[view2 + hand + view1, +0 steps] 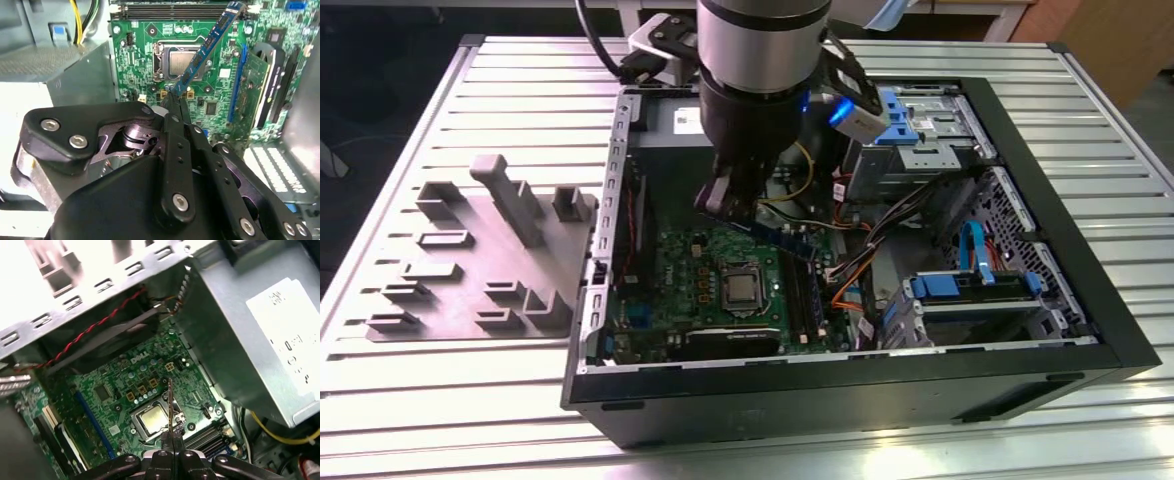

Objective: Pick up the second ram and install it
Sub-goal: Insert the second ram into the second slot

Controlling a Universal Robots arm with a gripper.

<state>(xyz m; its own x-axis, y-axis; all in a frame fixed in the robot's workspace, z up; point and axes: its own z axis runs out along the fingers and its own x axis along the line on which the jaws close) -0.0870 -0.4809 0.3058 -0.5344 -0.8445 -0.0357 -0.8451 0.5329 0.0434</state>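
Your pick-up is done and the install is left, as far as you can judge. Inside the open computer case (854,385), above the green board (707,260), the second ram (207,42) is held in the air, not yet seated in the long black slots (175,10). The gripper (173,96) is clamped on one end of the stick, which slants away from it over the square processor socket (182,62). You cannot tell whether another stick already sits in those slots.

Now the materials, as the exterior view shows them. The table (454,400) is ribbed bright metal. The case is matt black sheet with a hard rectangular rim. At its nine o'clock lies the grey plastic fixture (480,260), blocky and stepped. Toward the case's eleven o'clock sits the grey power-supply box (664,130), plain folded steel. The board is glossy green, studded with small parts. The second ram is thin, flat and dark blue; in the first wrist view you see it edge-on, a mere line.
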